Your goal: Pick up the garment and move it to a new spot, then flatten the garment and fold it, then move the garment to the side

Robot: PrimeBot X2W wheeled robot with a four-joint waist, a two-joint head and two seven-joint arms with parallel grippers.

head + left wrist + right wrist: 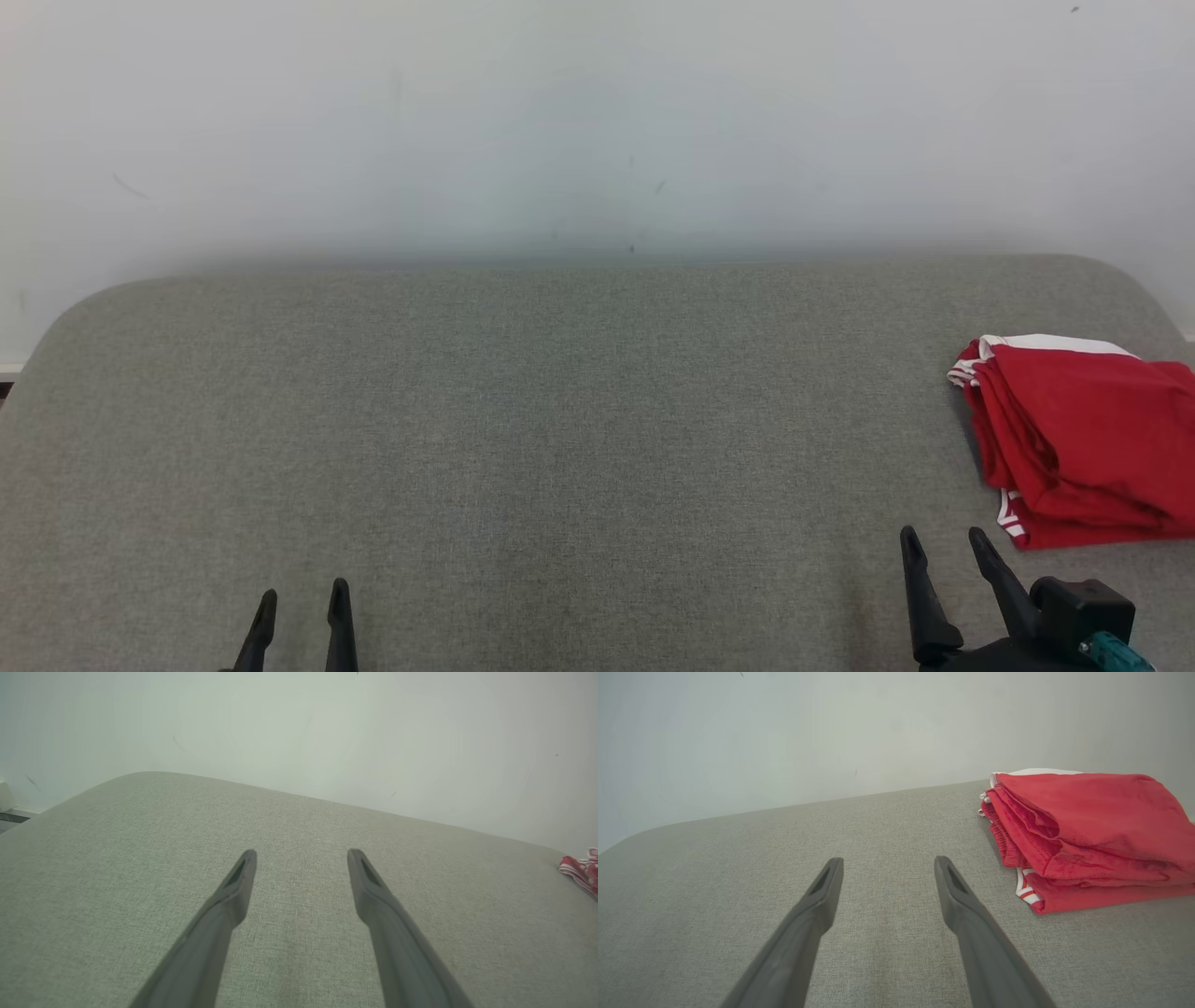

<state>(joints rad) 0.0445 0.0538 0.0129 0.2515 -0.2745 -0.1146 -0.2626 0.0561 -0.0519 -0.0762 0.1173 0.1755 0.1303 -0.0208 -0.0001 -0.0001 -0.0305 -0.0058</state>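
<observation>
Red and folded, the garment [1083, 439] lay at the right edge of the grey desk [560, 420], near the right hand [942, 534], well apart from the left hand [304, 590]; the 2 hands gaped empty.

Soft, even, fairly bright light fills all views; the pale wall [597, 112] melts into a hazy band along the far edge of the grey fabric surface [560, 420]. The red garment [1087, 830] casts only a faint shadow at its left edge, so the source is probably overhead. Both wrist views bow the surface's far edge.
</observation>
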